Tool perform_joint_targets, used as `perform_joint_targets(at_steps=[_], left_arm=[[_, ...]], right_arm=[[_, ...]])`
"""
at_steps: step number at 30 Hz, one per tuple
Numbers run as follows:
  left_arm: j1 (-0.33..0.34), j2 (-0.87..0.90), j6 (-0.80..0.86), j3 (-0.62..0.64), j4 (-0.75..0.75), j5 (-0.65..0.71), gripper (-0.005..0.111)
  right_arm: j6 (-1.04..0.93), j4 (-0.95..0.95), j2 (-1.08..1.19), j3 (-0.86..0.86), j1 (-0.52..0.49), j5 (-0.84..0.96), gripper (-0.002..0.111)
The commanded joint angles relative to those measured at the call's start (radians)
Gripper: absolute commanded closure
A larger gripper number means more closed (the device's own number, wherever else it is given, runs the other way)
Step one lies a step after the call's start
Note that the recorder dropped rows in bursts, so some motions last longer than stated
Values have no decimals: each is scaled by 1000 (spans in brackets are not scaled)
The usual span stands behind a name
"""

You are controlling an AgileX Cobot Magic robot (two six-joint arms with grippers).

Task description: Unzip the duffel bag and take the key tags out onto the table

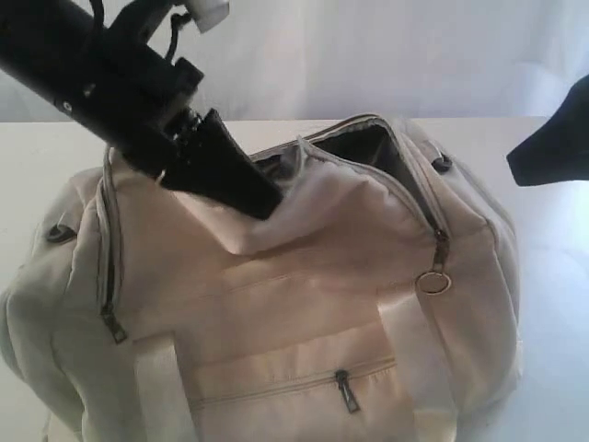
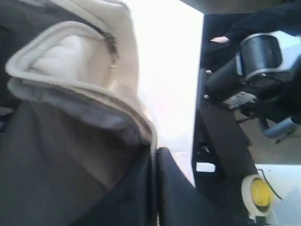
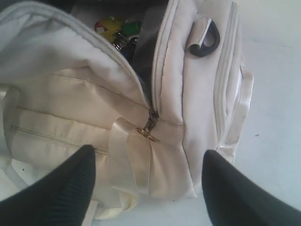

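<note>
The cream duffel bag (image 1: 304, 304) lies on the white table (image 1: 557, 313) with its top zipper open and dark lining showing. My left gripper (image 1: 265, 197) reaches down to the near lip of the opening. In the left wrist view it (image 2: 155, 165) is shut on that fabric edge. Inside the opening, the key tags (image 3: 116, 31) show red, yellow, green and blue. My right gripper (image 3: 148, 155) hangs open above the bag's end, apart from the zipper pull and its ring (image 3: 149, 129). In the exterior view it (image 1: 545, 152) is a dark shape at the right edge.
A side pocket with its zipper shut (image 1: 345, 391) faces the front, and pale webbing straps (image 1: 166, 387) run down that side. A black D-ring (image 3: 207, 40) sits on the bag's end. White table (image 3: 275, 94) lies beside the bag.
</note>
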Motion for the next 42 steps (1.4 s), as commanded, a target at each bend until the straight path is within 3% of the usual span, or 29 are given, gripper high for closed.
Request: perform_joint_targets(at_steps=[1, 5, 17, 21, 27, 29, 33, 36, 37, 39, 41, 42], left_arm=[[-115, -104, 1, 147, -35, 95, 107], [-227, -170, -15, 295, -72, 92, 107], [-504, -210, -31, 546, -175, -315, 105], [-522, -208, -31, 563, -175, -367, 83], [-522, -208, -65, 563, -175, -351, 32], [-522, -210, -76, 556, -175, -300, 28], [-522, -210, -98, 426, -141, -100, 34], [-522, -210, -295, 246, 147, -26, 41], [-522, -214, -392, 188, 301, -27, 45], [-522, -221, -459, 132, 456, -66, 52], [-522, -228, -568, 112, 628, -227, 60], [-522, -224, -677, 130, 744, -378, 70]], right_arm=[[6, 15, -27, 13, -10, 22, 47], [6, 32, -46, 13, -10, 33, 47], [4, 114, -65, 13, -10, 41, 47], [4, 119, -65, 13, -10, 41, 47], [4, 119, -65, 13, -10, 41, 47], [4, 119, -65, 13, -10, 41, 47], [4, 119, -65, 13, -10, 41, 47], [4, 126, -65, 13, -10, 41, 47], [-1, 136, -65, 13, -10, 41, 47], [-23, 154, -65, 13, -10, 41, 47], [-37, 168, -65, 13, -10, 41, 47], [-46, 183, -60, 13, -10, 41, 48]])
